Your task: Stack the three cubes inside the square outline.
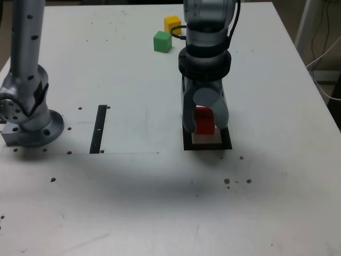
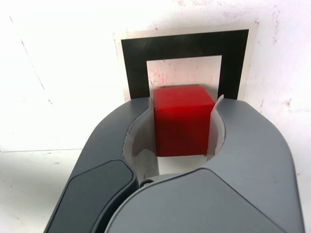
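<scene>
Red cube (image 1: pixel 204 121) sits clamped in the hand (image 1: pixel 204 125), and we see the hand pointing down over the square outline (image 1: pixel 227 144) on the white desk (image 1: pixel 160 202). In the wrist view, the two grey fingers (image 2: pixel 121 141) curve in on either side of the red cube (image 2: pixel 183 127), and the pale inner pads press against its sides, so we read the hand as clenched on that cube. Beyond the cube in that view lies the square outline (image 2: pixel 133 63), its thick black border around a pale centre, and the cube shows against the pale centre. Whether the cube's underside touches the pale centre or hangs just above it, we cannot tell from either view.

In the exterior view, the square outline lies a little toward the exterior view's right of the desk's middle, mostly covered by the hand and the arm (image 1: pixel 208 32) above it. The green cube (image 1: pixel 162 41) and the yellow cube (image 1: pixel 172 24) rest near the far edge of the desk, well apart from the outline; the yellow one stands just behind the green one, toward the exterior view's right, and the two are near each other or touching at a corner. Toward the exterior view's left, we see the arm's round grey base (image 1: pixel 32 125) on the desk, and a narrow black strip (image 1: pixel 98 129) lies flat between the base and the outline. Small dark specks dot the desk's surface.
</scene>
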Motion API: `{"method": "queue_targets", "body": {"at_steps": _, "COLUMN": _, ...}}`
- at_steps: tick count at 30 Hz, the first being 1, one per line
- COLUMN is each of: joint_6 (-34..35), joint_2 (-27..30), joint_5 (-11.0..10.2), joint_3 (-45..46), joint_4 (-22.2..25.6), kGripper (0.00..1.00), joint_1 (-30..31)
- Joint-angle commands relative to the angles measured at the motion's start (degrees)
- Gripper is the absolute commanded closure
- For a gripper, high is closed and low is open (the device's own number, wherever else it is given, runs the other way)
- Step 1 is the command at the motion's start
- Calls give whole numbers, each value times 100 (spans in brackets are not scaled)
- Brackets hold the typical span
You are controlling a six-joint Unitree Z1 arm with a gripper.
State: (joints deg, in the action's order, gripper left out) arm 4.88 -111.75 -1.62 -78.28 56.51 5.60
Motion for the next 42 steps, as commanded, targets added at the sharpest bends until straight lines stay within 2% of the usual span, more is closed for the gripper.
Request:
{"method": "queue_targets", "body": {"at_steps": 1, "joint_6": -12, "joint_2": -33, "joint_5": 0, "joint_3": 41, "joint_4": -73, "kGripper": 70, "joint_1": -29}}
{"method": "queue_targets", "body": {"at_steps": 6, "joint_6": -22, "joint_2": -50, "joint_5": 10, "joint_3": 103, "joint_4": -187, "kGripper": 66, "joint_1": -49}}
{"method": "queue_targets", "body": {"at_steps": 8, "joint_6": -49, "joint_2": -57, "joint_5": 23, "joint_3": 128, "joint_4": -232, "kGripper": 54, "joint_1": -57}}
{"method": "queue_targets", "body": {"at_steps": 13, "joint_6": -145, "joint_2": -85, "joint_5": 91, "joint_3": 244, "joint_4": -349, "kGripper": 9, "joint_1": -104}}
{"method": "queue_targets", "body": {"at_steps": 15, "joint_6": -158, "joint_2": -90, "joint_5": 110, "joint_3": 288, "joint_4": -364, "kGripper": 2, "joint_1": -125}}
{"method": "queue_targets", "body": {"at_steps": 27, "joint_6": -171, "joint_2": 5, "joint_5": 94, "joint_3": 338, "joint_4": -343, "kGripper": 1, "joint_1": -147}}
{"method": "queue_targets", "body": {"at_steps": 42, "joint_6": -523, "joint_2": 552, "joint_5": -208, "joint_3": 362, "joint_4": 279, "kGripper": 1, "joint_1": -699}}
